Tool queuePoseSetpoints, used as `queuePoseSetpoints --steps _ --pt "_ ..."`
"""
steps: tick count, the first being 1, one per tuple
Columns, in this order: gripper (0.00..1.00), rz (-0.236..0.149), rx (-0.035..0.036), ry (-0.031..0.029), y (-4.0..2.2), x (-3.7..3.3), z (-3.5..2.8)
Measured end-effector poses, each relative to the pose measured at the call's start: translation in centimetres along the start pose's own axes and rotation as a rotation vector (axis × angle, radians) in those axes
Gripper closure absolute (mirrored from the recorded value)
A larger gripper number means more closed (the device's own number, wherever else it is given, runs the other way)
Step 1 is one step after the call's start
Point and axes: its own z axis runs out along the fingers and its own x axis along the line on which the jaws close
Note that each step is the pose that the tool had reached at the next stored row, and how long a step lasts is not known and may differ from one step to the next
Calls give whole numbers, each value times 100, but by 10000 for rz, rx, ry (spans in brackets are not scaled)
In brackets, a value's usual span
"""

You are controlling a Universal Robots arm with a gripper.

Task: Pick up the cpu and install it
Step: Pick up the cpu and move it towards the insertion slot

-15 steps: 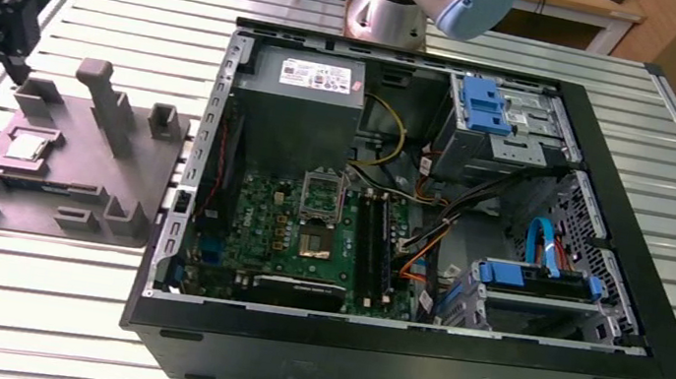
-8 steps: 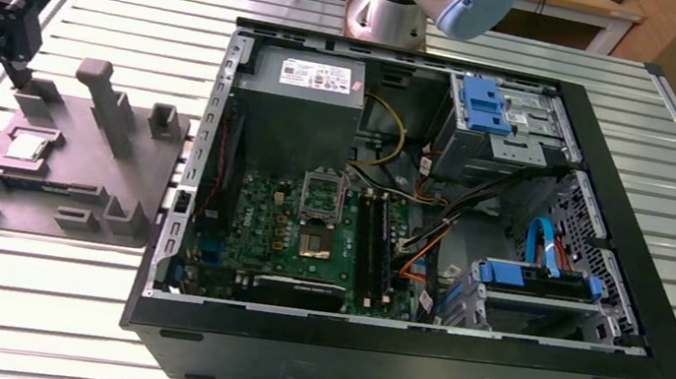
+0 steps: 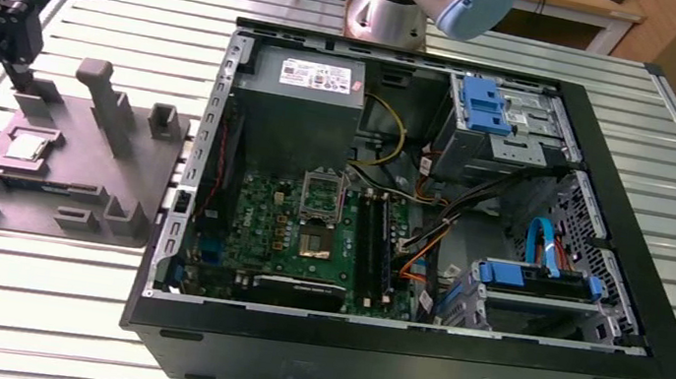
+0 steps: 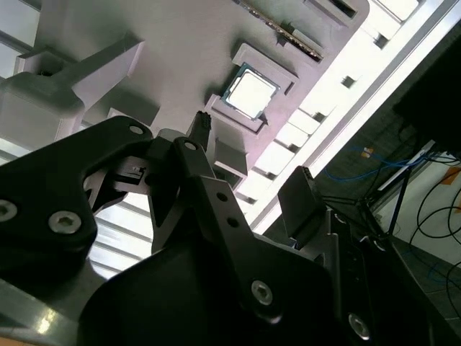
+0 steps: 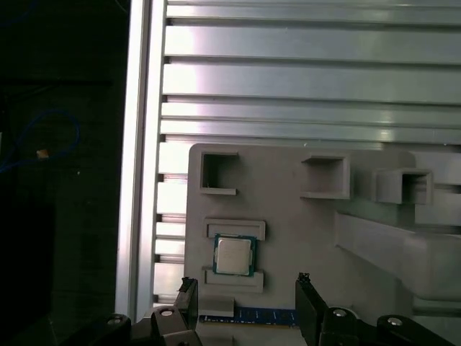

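Note:
The cpu (image 5: 234,255) is a small square chip with a pale metal top. It lies flat in a framed pocket of the grey fixture plate (image 5: 302,231), which is on the exterior view's left. In the exterior view the cpu (image 3: 29,146) sits near that plate's left side. My gripper (image 5: 245,287) hovers above the plate, open, its two black fingertips (image 5: 189,288) spread wider than the chip with nothing between them. In the second wrist view the cpu (image 4: 251,94) lies just beyond the gripper (image 4: 252,151). In the exterior view the gripper (image 3: 23,78) hangs above the plate's far end.
An open computer case (image 3: 637,321) lies in the middle of the slatted metal table (image 3: 31,305), with a green motherboard (image 3: 303,244) and its socket (image 3: 315,238) inside. The fixture plate (image 3: 109,217) carries upright grey posts (image 3: 105,102) and a blue-edged memory stick (image 5: 248,316).

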Motion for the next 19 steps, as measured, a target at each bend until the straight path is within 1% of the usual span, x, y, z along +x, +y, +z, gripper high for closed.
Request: queuePoseSetpoints --steps 19 --pt "35 0 1 1 -6 -2 86"
